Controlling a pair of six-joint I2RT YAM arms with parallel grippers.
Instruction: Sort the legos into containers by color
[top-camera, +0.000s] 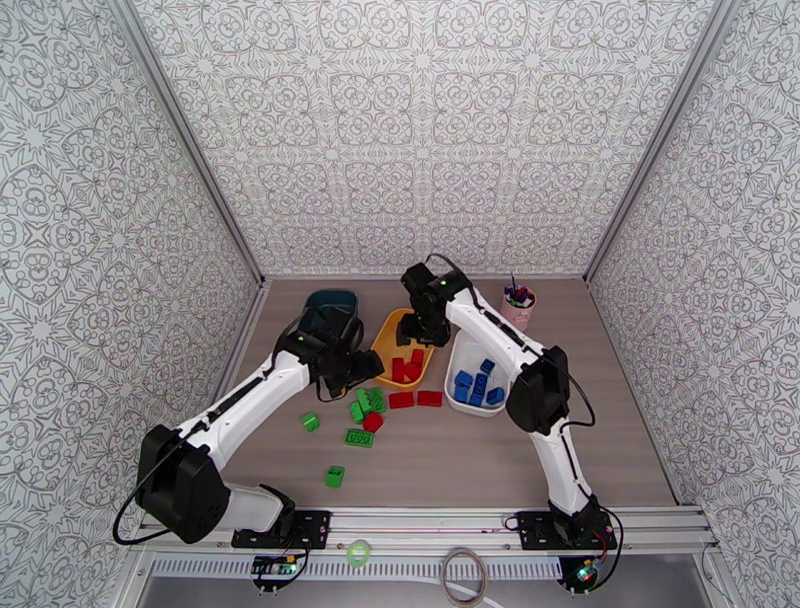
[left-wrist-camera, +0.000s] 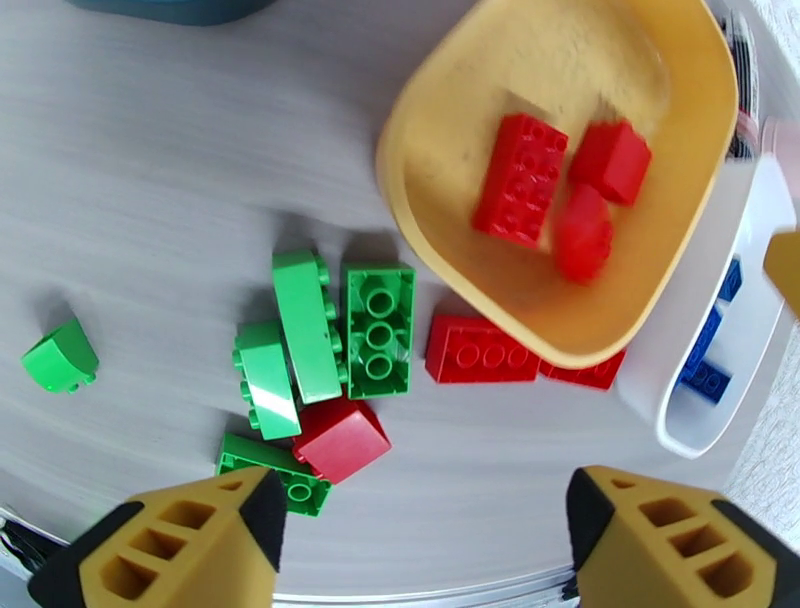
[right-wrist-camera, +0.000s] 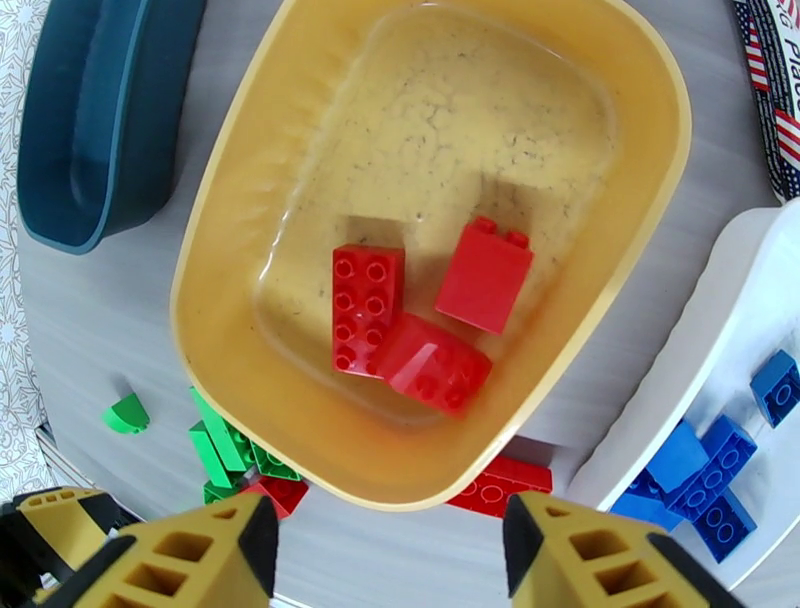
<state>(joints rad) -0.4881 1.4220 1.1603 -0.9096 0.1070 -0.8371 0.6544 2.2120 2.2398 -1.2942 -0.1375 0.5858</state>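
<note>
Grey tabletop (top-camera: 450, 460) is shared by three trays: the yellow tray (right-wrist-camera: 200, 300) is given reds (right-wrist-camera: 368, 305), the white tray (right-wrist-camera: 740, 300) blues (right-wrist-camera: 700, 470), the teal tray (right-wrist-camera: 60, 200) nothing seen. Greens (left-wrist-camera: 378, 330) and loose reds (left-wrist-camera: 482, 350) are left unsorted beside yellow. Left claw (left-wrist-camera: 425, 540) and right claw (right-wrist-camera: 390, 550) are held open, empty.

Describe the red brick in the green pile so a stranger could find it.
Find the yellow tray; a cluster of green bricks lies just in front of its near end. The red brick touches that cluster's near side. It is the only red piece among the greens, smooth-faced, unlike the upturned, hollow-faced red bricks beside the tray.
</note>
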